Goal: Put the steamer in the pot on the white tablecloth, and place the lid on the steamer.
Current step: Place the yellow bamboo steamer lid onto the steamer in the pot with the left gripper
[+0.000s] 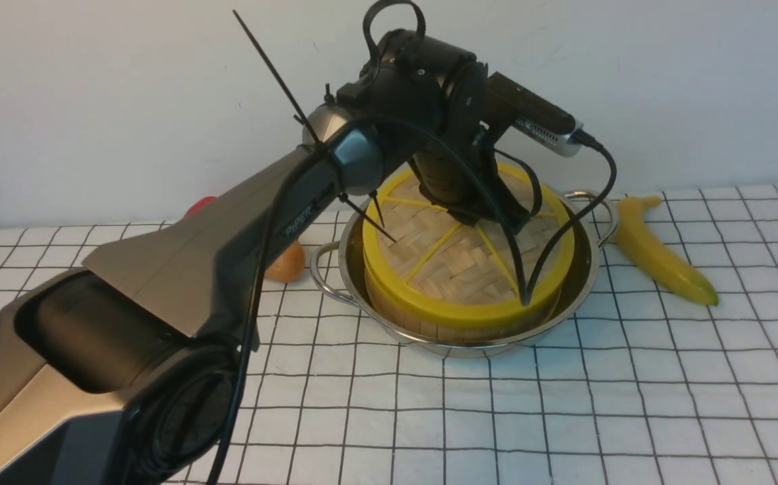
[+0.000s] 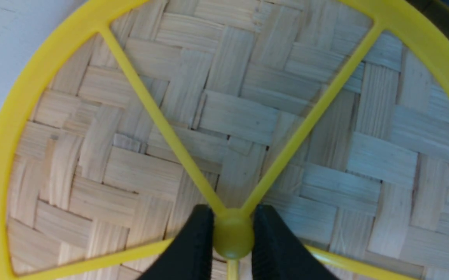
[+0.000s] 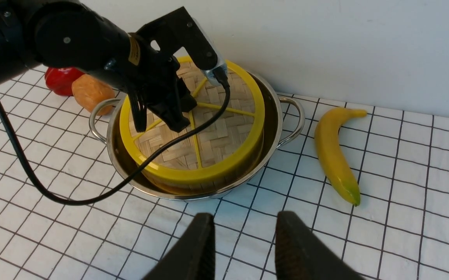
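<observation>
At far left a red thing and an orange lump lie on the cloth, the lump just beside the pot's left handle. The left arm reaches over them toward the middle.

There the pot stands on the cloth with the steamer inside it. A narrow ring of steel shows around the basket, so that step looks done. The lid lies across the steamer's top, its yellow rim over the bamboo wall. I cannot tell whether it sits flush on the far side.

The left gripper points down onto the lid from above. The left wrist view shows its fingers clamped on either side of the hub, a central hold that likely keeps the disc level and centred over the basket. I judge that what remains is to let go and lift straight up.

Right of the pot, apart from its handle, lies a banana. The right gripper hangs spread and empty over bare cloth on the near side of the pot, seemingly parked out of the way.
</observation>
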Tool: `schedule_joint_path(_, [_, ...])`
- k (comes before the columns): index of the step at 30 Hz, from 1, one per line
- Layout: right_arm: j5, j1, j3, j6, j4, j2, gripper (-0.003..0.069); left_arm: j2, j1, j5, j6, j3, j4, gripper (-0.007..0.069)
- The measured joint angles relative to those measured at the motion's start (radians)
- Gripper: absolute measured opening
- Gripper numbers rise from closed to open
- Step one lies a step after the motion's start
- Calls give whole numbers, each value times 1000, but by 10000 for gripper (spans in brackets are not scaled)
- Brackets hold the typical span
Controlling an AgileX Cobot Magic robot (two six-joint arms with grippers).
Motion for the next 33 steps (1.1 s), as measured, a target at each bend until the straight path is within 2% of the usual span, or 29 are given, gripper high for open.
schedule_joint_path(33, [0,0,0,0,0,0,240,11,0,-30,-19,0,40,117])
